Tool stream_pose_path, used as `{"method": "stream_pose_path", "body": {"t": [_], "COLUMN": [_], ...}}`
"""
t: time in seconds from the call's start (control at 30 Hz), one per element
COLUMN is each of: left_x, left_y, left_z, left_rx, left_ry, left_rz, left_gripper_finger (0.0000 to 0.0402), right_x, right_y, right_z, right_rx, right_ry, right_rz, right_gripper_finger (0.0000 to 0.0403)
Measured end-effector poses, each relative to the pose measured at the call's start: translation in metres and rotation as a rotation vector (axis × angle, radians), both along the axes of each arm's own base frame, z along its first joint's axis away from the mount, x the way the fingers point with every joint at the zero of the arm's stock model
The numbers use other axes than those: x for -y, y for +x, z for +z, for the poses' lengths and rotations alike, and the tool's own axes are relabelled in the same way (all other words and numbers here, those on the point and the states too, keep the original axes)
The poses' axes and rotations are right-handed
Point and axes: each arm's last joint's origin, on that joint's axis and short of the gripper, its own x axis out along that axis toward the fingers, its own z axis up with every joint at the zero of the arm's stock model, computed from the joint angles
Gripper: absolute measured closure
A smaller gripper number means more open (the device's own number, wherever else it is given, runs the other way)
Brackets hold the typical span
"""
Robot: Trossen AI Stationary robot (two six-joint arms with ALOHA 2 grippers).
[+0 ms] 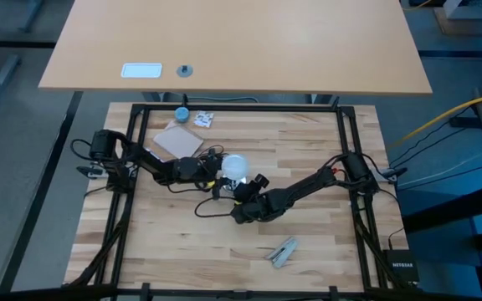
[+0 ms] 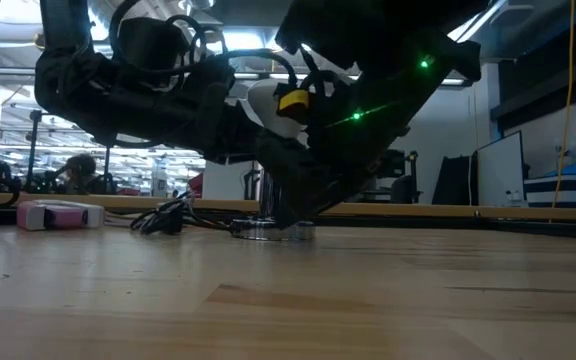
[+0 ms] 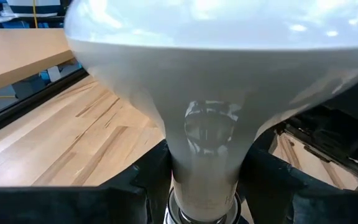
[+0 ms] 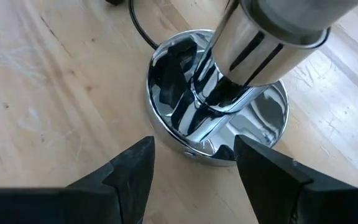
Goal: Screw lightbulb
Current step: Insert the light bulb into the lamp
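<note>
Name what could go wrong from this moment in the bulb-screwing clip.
1. The left gripper holds the lightbulb only at its narrow neck; it could slip or thread crookedly.
2. The right gripper is just short of the shiny lamp base with open fingers, so the base may turn or tip.

Lightbulb (image 1: 235, 165) sits between left gripper (image 1: 216, 173) and right gripper (image 1: 243, 197), both arms converging mid-table.

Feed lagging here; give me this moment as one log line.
bulb: upright on lamp base | left fingers: astride bulb neck | right fingers: open, short of base | screwing: unfinished
</note>
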Motion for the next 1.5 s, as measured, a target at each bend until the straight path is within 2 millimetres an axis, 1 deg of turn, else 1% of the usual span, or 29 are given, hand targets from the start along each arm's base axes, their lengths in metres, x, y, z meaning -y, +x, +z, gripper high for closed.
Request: {"method": "stream_pose_path", "body": {"t": [0.17,0.43,0.73,0.87,1.1,1.2,1.3,1.4,1.5], "left_x": [0.000,0.000,0.000,-0.001,-0.001,-0.002,-0.003,-0.003,-0.003], "left_y": [0.000,0.000,0.000,0.000,0.000,0.000,0.000,0.000,0.000], "left_z": [0.000,0.000,0.000,-0.001,-0.001,0.000,0.000,0.000,0.000], "left_rx": [0.000,-0.003,-0.004,-0.005,-0.004,-0.003,-0.001,0.000,0.001], "left_ry": [0.000,-0.006,-0.005,-0.004,-0.008,-0.012,-0.019,-0.021,-0.019], "left_rz": [0.000,0.007,0.013,0.022,0.018,0.011,0.009,0.010,0.011], "left_gripper_finger": [0.0245,0.0245,0.0245,0.0245,0.0245,0.0245,0.0245,0.0245,0.0245], "right_x": [0.000,0.015,0.024,0.028,0.034,0.034,0.028,0.015,0.001], "right_y": [0.000,0.002,-0.004,-0.009,-0.010,-0.013,-0.020,-0.026,-0.029], "right_z": [0.000,-0.006,-0.008,-0.011,-0.011,-0.005,0.014,0.033,0.050], "right_rx": [0.000,-0.032,-0.115,-0.161,-0.176,-0.197,-0.191,-0.158,-0.082], "right_ry": [0.000,-0.007,-0.060,-0.120,-0.154,-0.149,-0.156,-0.145,-0.122], "right_rz": [-0.001,-0.034,-0.064,-0.089,-0.112,-0.107,-0.088,-0.052,-0.019], "right_gripper_finger": [0.0178,0.0178,0.0178,0.0178,0.0178,0.0178,0.0178,0.0178,0.0178]}}
